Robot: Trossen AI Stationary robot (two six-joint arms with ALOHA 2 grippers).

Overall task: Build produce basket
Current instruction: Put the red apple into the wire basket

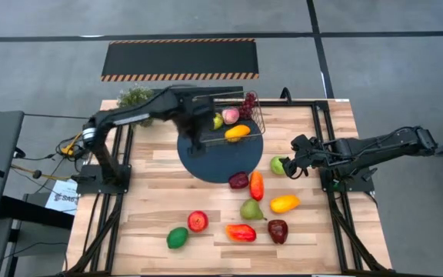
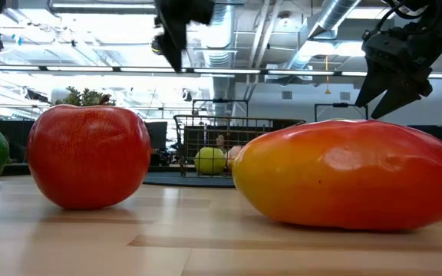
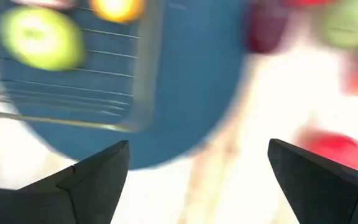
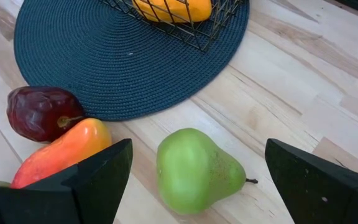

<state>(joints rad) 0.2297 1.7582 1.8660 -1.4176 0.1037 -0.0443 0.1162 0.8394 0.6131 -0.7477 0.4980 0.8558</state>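
Observation:
The gold wire basket (image 1: 239, 121) stands on the dark blue round mat (image 1: 214, 161) at the table's far middle. It holds a green fruit (image 1: 217, 121), a peach (image 1: 231, 115), purple grapes (image 1: 248, 104) and a yellow fruit (image 1: 237, 131). My left gripper (image 1: 196, 145) is open and empty, raised over the mat's left part beside the basket (image 3: 73, 68). My right gripper (image 1: 292, 160) is open and empty above a green pear (image 4: 194, 171), which lies on the table right of the mat (image 1: 278, 165). Its fingers stand apart on either side of the pear.
Loose produce lies on the near half of the table: a dark red fruit (image 1: 239, 180), an orange pepper (image 1: 257, 185), a green pear (image 1: 251, 208), a mango (image 1: 284, 203), a red apple (image 1: 198, 221), a green fruit (image 1: 177, 237). A potted plant (image 1: 134, 98) stands far left.

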